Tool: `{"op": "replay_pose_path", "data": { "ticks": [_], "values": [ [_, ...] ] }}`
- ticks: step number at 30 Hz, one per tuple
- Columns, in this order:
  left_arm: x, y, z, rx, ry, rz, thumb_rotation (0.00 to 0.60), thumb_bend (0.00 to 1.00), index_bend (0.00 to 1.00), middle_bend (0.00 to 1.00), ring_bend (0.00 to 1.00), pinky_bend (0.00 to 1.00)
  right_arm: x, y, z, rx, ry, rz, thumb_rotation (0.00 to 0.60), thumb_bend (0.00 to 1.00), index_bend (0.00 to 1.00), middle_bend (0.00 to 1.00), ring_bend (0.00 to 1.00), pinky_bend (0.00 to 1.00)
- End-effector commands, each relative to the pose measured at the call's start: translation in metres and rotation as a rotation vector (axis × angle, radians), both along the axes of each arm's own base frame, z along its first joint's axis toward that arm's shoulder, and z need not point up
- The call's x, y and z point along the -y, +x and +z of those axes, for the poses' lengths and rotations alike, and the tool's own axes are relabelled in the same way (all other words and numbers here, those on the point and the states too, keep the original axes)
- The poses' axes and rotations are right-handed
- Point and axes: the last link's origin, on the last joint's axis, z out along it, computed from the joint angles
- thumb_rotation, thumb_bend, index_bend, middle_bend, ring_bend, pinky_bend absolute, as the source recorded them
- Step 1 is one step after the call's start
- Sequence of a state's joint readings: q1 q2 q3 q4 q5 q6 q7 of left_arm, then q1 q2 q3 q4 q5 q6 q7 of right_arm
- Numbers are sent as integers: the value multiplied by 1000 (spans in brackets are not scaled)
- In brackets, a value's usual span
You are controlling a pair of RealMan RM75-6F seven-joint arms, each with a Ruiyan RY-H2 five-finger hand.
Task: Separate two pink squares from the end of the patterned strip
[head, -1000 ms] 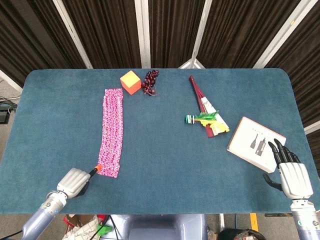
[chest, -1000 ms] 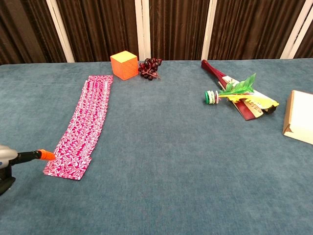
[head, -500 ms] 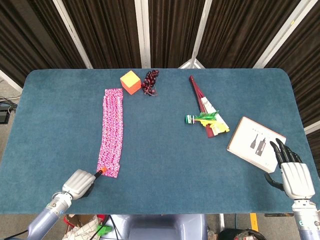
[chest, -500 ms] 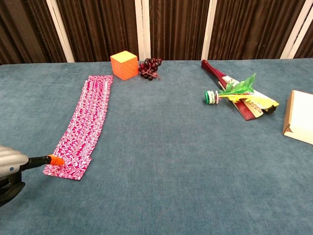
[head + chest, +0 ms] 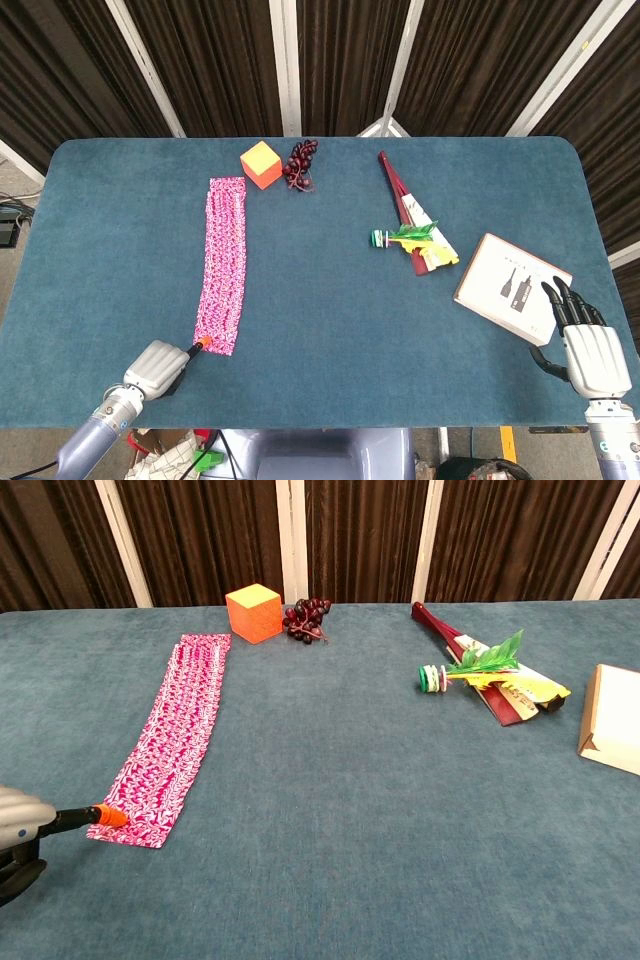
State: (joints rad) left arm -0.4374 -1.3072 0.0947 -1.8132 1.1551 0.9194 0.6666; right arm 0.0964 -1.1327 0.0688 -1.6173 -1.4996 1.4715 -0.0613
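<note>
A long pink patterned strip [image 5: 226, 260] [image 5: 172, 735] lies flat on the blue table, running from near the orange cube to the front left. My left hand [image 5: 154, 368] [image 5: 18, 825] sits at the front left edge and points a black finger with an orange tip [image 5: 202, 344] [image 5: 108, 817]. The tip touches the strip's near left corner. My right hand [image 5: 588, 350] hovers at the front right edge, fingers spread, holding nothing. It shows only in the head view.
An orange cube [image 5: 261, 164] and dark grapes [image 5: 300, 163] stand beyond the strip's far end. Mid-right lie a dark red folded item with green and yellow pieces [image 5: 412, 223]. A white box [image 5: 512, 288] lies just ahead of my right hand.
My left hand has moved mainly to the right, and the orange tip moved onto the strip's near end. The right hand barely moved.
</note>
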Motion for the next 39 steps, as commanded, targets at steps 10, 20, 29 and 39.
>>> {"op": "replay_pose_path", "data": {
  "ticks": [10, 20, 29, 39],
  "values": [
    [4, -14, 10, -45, 15, 48, 600, 932, 84, 873, 759, 727, 0, 1, 0, 3, 0, 5, 600, 270, 0, 0, 143, 249],
    [11, -33, 26, -92, 27, 78, 600, 932, 84, 873, 758, 727, 0, 1, 0, 4, 4, 5, 600, 270, 0, 0, 143, 249],
    [15, -54, 50, -137, 90, 116, 600, 932, 84, 873, 759, 727, -1, 1, -1, 4, 6, 6, 600, 269, 0, 0, 143, 249],
    [18, -80, 77, -198, 143, 161, 600, 932, 84, 873, 759, 727, -1, 2, -3, 3, 14, 6, 600, 270, 0, 0, 143, 249]
  ]
}}
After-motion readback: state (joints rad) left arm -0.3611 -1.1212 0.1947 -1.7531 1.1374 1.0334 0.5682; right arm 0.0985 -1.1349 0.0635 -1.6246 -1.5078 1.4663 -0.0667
